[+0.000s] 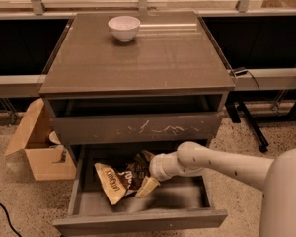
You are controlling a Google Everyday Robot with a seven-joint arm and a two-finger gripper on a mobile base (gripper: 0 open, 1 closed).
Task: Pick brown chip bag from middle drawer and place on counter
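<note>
1. One gripper point(142, 176) is all this rig has. It is down inside the open middle drawer point(138, 222), reaching in from the right, and its jaws look spread apart with nothing held.
2. The brown chip bag point(119, 177) lies on the drawer floor, left of centre, directly to the gripper's left. The bag's near end appears to sit between the open jaws, though contact cannot be confirmed.
3. The bag's long axis runs diagonally, from its tan lettered end at the front-left up toward the back-right. The gripper therefore meets it end-on, not across its width.
4. The bag is crinkled foil, dark brown in the middle, puffy and uneven. I judge it will crumple and may slip when pinched.
5. The drawer is shallow, with a smooth grey floor and a plain front.
6. Just above it is a grey drawer front point(138, 128) with white scratches, which overhangs the lift path.
7. The counter point(138, 63) above is a flat, glossy grey-brown slab. A white bowl point(124, 27) stands near its back edge.
</note>
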